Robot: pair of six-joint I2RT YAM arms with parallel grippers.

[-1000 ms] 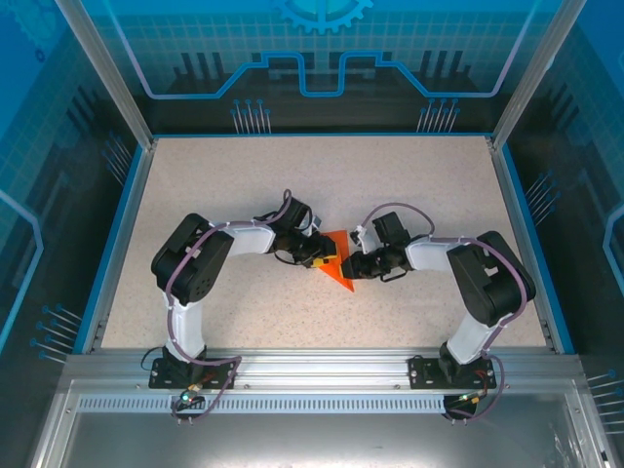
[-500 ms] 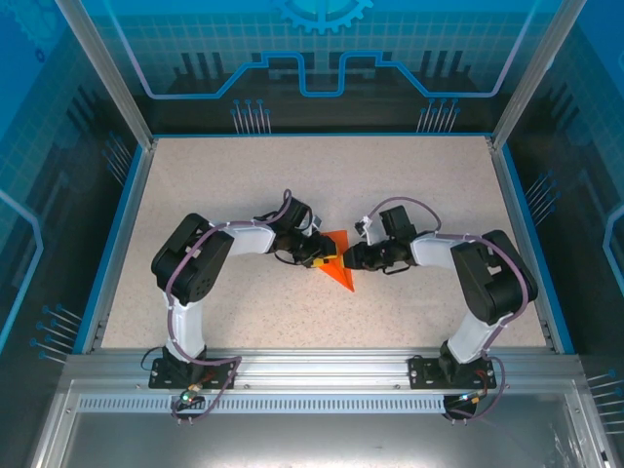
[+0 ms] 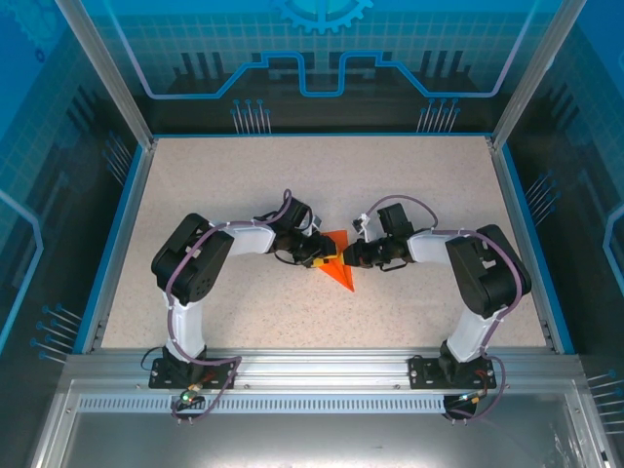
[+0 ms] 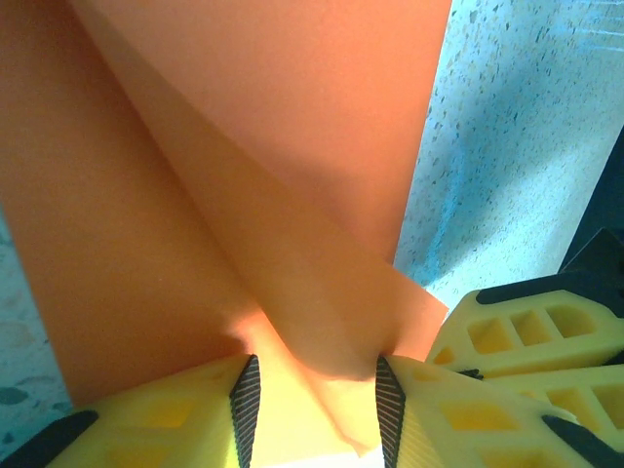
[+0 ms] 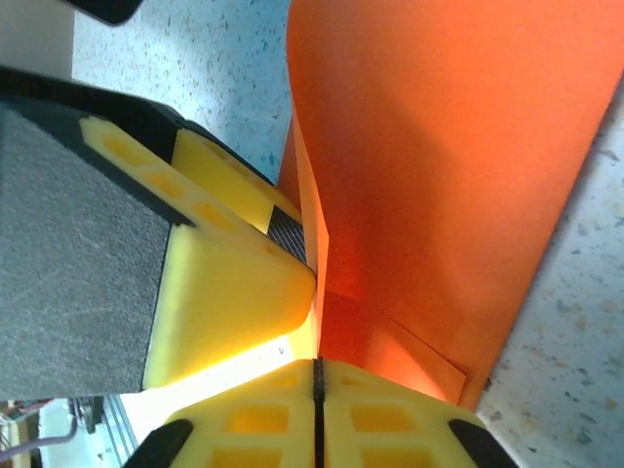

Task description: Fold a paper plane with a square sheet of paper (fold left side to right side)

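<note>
The orange sheet of paper (image 3: 340, 274) is folded into a pointed triangle near the table's middle, standing partly upright between both grippers. My left gripper (image 3: 321, 257) reaches in from the left. In the left wrist view its jaws (image 4: 316, 378) stand partly apart, with a creased fold of the paper (image 4: 244, 146) lying loose between both pads. My right gripper (image 3: 348, 258) meets it from the right. In the right wrist view its fingertips (image 5: 317, 369) are pressed together, and the thin edge of the paper (image 5: 439, 146) runs down into their seam.
The left gripper's yellow finger (image 5: 234, 283) lies against the paper's other face, a finger's width from my right fingertips. The right gripper's fingers (image 4: 526, 341) show beside the left jaws. Speckled tabletop (image 3: 292, 175) lies all around, inside blue walls (image 3: 125, 195).
My right gripper slid a little toward the back along the paper and its jaws went from partly open to shut. The left gripper and the paper stayed where they were.
</note>
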